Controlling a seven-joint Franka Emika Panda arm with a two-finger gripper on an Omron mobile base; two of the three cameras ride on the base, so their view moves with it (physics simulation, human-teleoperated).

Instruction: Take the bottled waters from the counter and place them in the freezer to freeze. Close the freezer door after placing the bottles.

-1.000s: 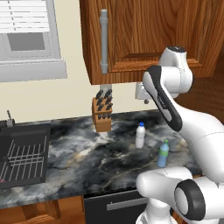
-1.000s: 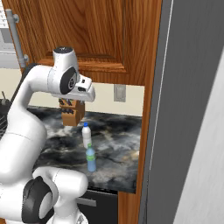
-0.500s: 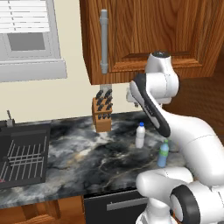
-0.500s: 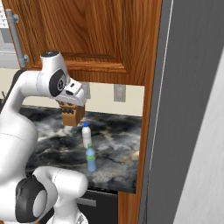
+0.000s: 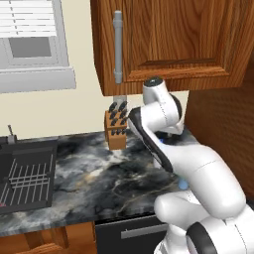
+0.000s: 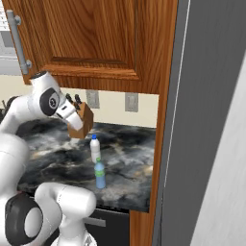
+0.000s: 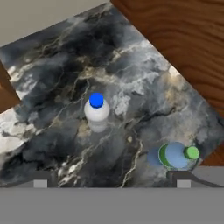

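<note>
We see the counter (image 6: 127, 149), a dark marble-look top with grey-white veins, carrying three things. In the right base view the white bottle with a blue cap (image 6: 95, 149) stands upright near its middle; the blue-green bottle with a green cap (image 6: 100, 174) stands just beside it at six o'clock, toward the front edge. A wooden knife block (image 6: 81, 122) sits at eleven o'clock from the white bottle, by the wall.

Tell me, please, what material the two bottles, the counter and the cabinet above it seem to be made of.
White bottle: probably opaque plastic, matte, with a blue cap.
Blue-green bottle: likely translucent plastic; the tint lets light through.
Counter: looks like polished dark marble with grey-white veins.
Cabinet: seems varnished brown wood, with visible grain.
</note>
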